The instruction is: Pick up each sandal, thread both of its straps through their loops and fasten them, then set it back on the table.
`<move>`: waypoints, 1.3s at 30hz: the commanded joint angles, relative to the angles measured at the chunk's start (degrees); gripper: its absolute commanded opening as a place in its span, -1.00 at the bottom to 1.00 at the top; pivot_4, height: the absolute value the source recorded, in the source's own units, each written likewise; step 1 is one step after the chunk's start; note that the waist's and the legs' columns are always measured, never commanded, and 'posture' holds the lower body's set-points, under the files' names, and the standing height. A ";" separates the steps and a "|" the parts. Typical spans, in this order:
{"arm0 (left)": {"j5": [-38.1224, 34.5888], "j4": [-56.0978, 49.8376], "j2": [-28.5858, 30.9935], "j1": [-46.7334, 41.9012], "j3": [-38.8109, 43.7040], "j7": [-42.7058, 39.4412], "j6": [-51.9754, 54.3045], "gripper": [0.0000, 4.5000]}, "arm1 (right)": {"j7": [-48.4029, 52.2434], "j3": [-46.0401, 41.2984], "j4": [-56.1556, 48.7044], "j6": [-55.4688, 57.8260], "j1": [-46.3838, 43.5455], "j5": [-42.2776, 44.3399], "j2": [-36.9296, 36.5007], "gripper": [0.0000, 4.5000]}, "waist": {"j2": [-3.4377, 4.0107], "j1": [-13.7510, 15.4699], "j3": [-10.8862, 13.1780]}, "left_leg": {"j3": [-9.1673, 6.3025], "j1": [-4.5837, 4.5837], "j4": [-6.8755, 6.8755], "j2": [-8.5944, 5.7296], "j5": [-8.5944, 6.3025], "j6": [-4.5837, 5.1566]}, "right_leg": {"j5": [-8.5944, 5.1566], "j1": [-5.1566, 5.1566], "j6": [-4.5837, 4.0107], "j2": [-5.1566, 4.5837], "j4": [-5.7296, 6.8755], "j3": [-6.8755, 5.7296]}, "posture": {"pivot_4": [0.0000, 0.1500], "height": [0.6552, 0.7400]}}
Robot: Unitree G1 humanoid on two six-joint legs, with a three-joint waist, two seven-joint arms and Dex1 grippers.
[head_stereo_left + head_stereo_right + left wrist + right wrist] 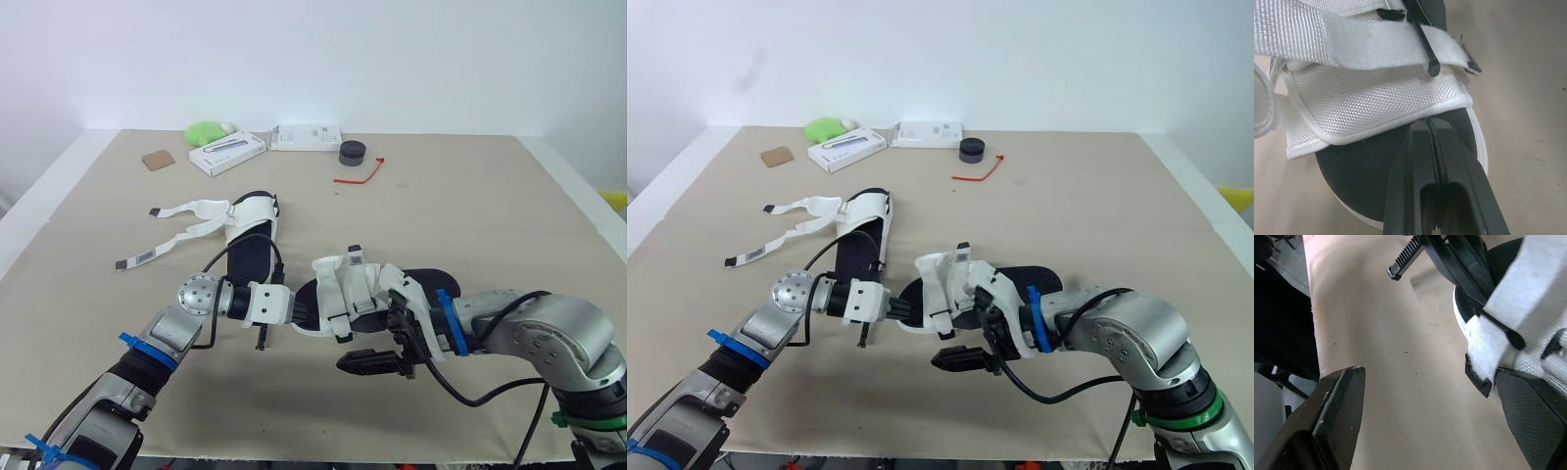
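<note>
Left tool presses down on the sandal at its toe; right tool, spread beside its strap, should grip the tip squarely.

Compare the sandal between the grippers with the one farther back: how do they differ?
The near sandal has its straps folded across its top; the far sandal has its straps spread out flat on the table. The near sandal lies crosswise to the robot; the far sandal points away from it. Both are white with black insoles.
</note>
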 commanded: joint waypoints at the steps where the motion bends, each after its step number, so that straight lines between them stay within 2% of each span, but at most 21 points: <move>1: 4.04 2.60 1.02 2.22 -2.69 -1.32 1.56 -1.00 | -0.21 -1.21 0.24 1.53 -1.91 1.33 0.26 0.98 | 0.00 0.00 0.00 | 0.00 0.00 0.00 -0.01 0.00 0.00 | 0.00 0.00 -0.01 -0.01 0.00 0.00 | 1.00 1.00; 4: 4.07 2.47 1.05 2.33 -2.70 -1.28 1.57 -1.00 | -1.25 -1.90 0.93 3.14 -2.29 1.72 0.90 0.98 | 0.00 0.01 0.00 | 0.00 -0.02 0.00 -0.01 0.00 0.00 | -0.02 -0.01 -0.03 -0.02 0.00 0.00 | 1.00 1.00; 11: 4.18 2.55 0.86 2.38 -2.83 -1.17 1.47 -1.00 | -6.81 -6.71 4.22 11.53 -3.10 4.68 7.42 0.98 | -0.03 0.00 -0.03 | -0.01 -0.02 0.00 -0.01 0.00 0.00 | 0.02 -0.01 -0.09 -0.02 0.00 0.00 | 1.00 1.00; 13: 4.24 2.57 0.81 2.37 -2.86 -1.12 1.45 -1.00 | -7.66 -7.66 4.60 13.09 -3.19 5.22 8.53 0.71 | -0.04 0.00 -0.04 | -0.02 -0.02 -0.01 0.01 0.00 0.00 | 0.02 0.00 -0.09 -0.01 0.00 -0.01 | 1.00 1.00; 16: 4.27 2.52 0.76 2.39 -2.88 -1.07 1.48 -1.00 | -8.42 -7.94 4.95 14.42 -3.34 5.26 9.11 0.16 | -0.02 0.01 -0.05 | -0.04 -0.06 -0.01 0.01 0.00 0.00 | 0.00 -0.04 -0.12 0.00 0.00 -0.02 | 1.00 1.00; 21: 4.24 2.40 0.70 2.44 -2.93 -0.98 1.59 -1.00 | -9.20 -7.38 5.46 14.50 -3.21 4.73 9.14 -0.89 | -0.02 0.02 -0.05 | -0.04 -0.13 -0.02 -0.02 -0.01 -0.01 | -0.06 -0.07 -0.12 -0.03 -0.01 -0.02 | 1.00 1.00; 22: 4.24 2.40 0.72 2.48 -2.92 -0.97 1.59 -1.00 | -9.18 -7.16 5.50 14.50 -3.20 4.68 9.01 -0.95 | -0.02 0.02 -0.05 | -0.04 -0.14 -0.03 -0.02 -0.02 -0.01 | -0.06 -0.07 -0.12 -0.04 -0.01 -0.02 | 1.00 1.00; 26: 4.26 2.13 0.83 2.75 -2.88 -0.80 1.77 -1.00 | -7.46 -5.62 5.00 15.27 -3.03 5.26 6.86 -0.95 | -0.02 0.02 -0.05 | -0.05 -0.14 -0.04 -0.03 -0.02 -0.01 | -0.07 -0.07 -0.12 -0.04 -0.02 -0.03 | 1.00 1.00; 32: 4.24 2.00 0.83 2.97 -2.85 -0.66 1.91 -1.00 | -1.47 -1.02 2.36 14.58 -2.70 6.52 -0.12 -0.95 | -0.02 0.02 -0.05 | -0.05 -0.16 -0.06 -0.03 -0.04 0.02 | -0.14 -0.09 -0.10 -0.05 -0.04 -0.04 | 1.00 1.00; 39: 4.30 2.41 0.67 2.78 -2.77 -0.48 1.82 -1.00 | 1.49 -1.40 0.28 17.24 -1.73 10.68 -1.80 -0.95 | -0.02 0.05 -0.05 | -0.08 -0.16 -0.06 -0.03 -0.05 0.02 | -0.14 -0.08 -0.10 -0.05 -0.04 -0.08 | 1.00 1.00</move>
